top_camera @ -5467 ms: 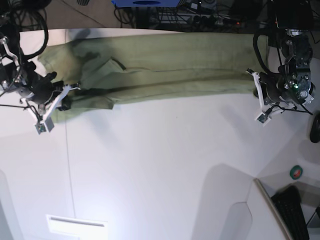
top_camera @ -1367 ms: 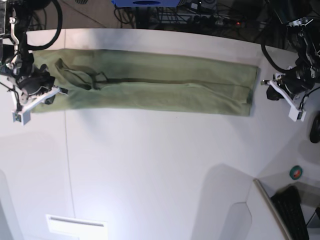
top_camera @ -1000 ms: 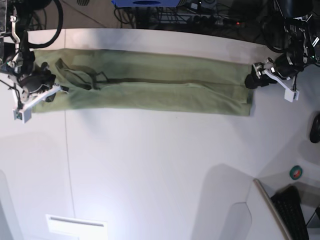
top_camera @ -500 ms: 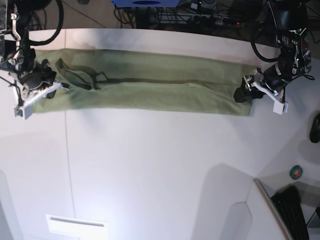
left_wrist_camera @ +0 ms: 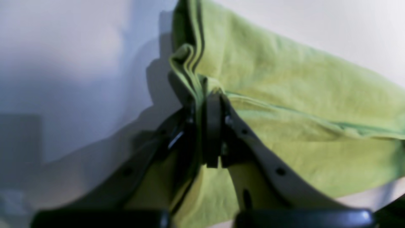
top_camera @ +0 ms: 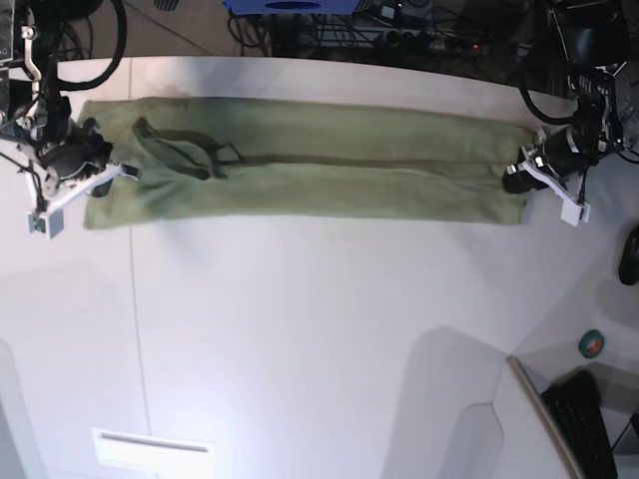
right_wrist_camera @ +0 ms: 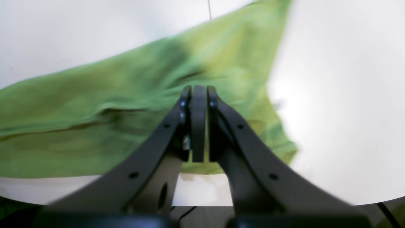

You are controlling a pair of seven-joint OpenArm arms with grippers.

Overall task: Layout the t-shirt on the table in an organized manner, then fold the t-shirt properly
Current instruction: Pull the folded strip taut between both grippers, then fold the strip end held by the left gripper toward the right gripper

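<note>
At the right-hand end of the base view, the left gripper (top_camera: 521, 180) has its jaws pressed together on a bunched fold of the t-shirt (top_camera: 300, 170); the left wrist view shows the hem layers of the shirt (left_wrist_camera: 284, 104) pinched up between the fingers (left_wrist_camera: 212, 126), with cloth draped under both. At the opposite end, the right gripper (top_camera: 92, 172) is fully closed, its pads (right_wrist_camera: 198, 123) meeting flat with no gap; in the right wrist view the green cloth (right_wrist_camera: 110, 107) lies beneath and behind them, but whether any fabric is caught between them cannot be told. Folded into a long narrow band, the garment lies stretched across the far part of the table (top_camera: 319, 339), collar end toward the right arm, hem end toward the left arm. Both arms reach in low from the table's ends, wrists angled down toward the cloth.
</note>
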